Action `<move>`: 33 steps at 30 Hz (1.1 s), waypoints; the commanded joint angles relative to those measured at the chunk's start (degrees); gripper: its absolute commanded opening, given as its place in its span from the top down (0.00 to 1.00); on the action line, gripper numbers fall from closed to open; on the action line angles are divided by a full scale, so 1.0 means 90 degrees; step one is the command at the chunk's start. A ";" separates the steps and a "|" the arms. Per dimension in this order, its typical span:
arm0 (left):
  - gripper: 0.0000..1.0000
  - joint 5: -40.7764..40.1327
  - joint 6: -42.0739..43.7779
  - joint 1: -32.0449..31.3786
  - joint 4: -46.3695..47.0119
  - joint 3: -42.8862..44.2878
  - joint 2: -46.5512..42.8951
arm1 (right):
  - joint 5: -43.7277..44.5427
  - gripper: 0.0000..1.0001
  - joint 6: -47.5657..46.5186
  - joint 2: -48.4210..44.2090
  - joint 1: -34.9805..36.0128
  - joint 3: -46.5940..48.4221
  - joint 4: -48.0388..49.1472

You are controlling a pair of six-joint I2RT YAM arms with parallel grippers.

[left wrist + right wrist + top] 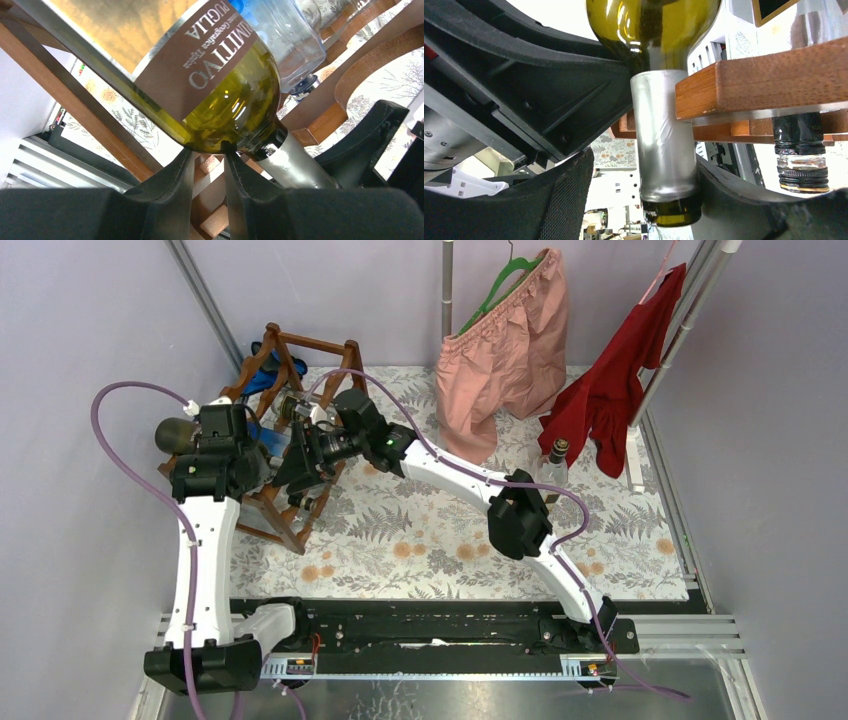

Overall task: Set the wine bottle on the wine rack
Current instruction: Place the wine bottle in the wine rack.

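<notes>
At the far left of the desk (450, 540), the dark round base of the wine bottle (176, 434) is seen poking out of the left side of the wine rack (764, 80), next to the left arm's wrist. The bottle is laid on its side across the rack's wooden rails. Its olive-green glass and brown label are shown close up in the left wrist view. The left tool (207, 156) is set just under the bottle's shoulder, with both fingertips at or against the glass. Its jaws are parted by a narrow gap, and a bit of the rack's wood is seen through that gap. Whether that wood is clamped cannot be told. A clear bottle (287, 40) is lodged in the rack just beside the wine bottle.

Further right, the right tool (646, 167) is placed around the wine bottle's silver-foiled neck, which is set against the end of a rail. Its jaws are parted wider than the neck. A gap is seen on one side, and the other finger is at or very near the foil, so the neck is not clamped. A black screw cap (801, 165) is seen under the same rail.

To the right of the rack, pink shorts (505, 350) are hung on a green hanger. A small bottle (556, 462) is stood upright on the desk near them, and a red garment (615, 390) is hung at the far right.
</notes>
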 commanded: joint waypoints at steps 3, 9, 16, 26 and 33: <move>0.65 -0.0391 0.0199 0.0043 0.0581 -0.0056 0.0135 | -0.0220 0.29 -0.0148 -0.0420 -0.0012 0.0106 0.0399; 0.66 0.0131 0.0165 0.0043 0.0467 0.0159 0.0108 | -0.0289 0.28 -0.0310 -0.0546 -0.0026 0.0004 0.0474; 0.66 0.0475 0.0076 0.0041 -0.0102 0.0635 -0.0085 | -0.0387 0.28 -0.0488 -0.0596 -0.0021 -0.0019 0.0420; 0.65 0.0667 0.0023 0.0043 -0.0470 0.1048 -0.0223 | -0.0416 0.19 -0.0866 -0.0747 -0.0019 -0.0178 0.0141; 0.62 0.1176 0.0171 0.0041 -0.0622 0.1978 -0.0062 | -0.0570 0.12 -0.2094 -0.0999 -0.0141 -0.0096 -0.0682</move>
